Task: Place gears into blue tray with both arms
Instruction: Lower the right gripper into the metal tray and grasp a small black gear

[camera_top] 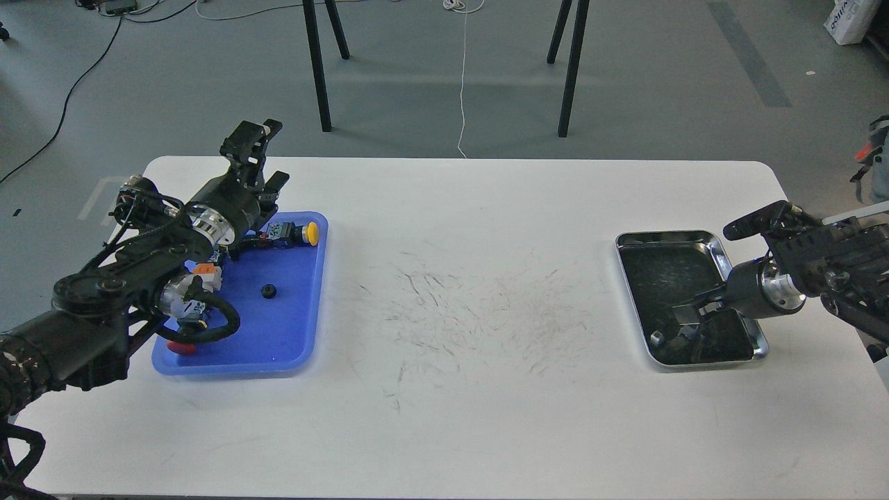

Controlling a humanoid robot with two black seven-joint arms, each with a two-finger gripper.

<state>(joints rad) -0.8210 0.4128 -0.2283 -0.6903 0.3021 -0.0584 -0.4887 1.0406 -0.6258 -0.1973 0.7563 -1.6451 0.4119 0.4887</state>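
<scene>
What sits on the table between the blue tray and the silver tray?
Nothing: in the head view, the table between the blue tray and the silver tray holds only dark scuff marks.

Two trays at opposite ends of your table (458,389).

On your left the blue tray (298,347) holds one gear (269,292) near its middle and a button (305,233) at its far edge, with the left arm (139,271) above it. On your right lies the metal tray (635,239), the right arm (799,271) reaching in over it.
</scene>
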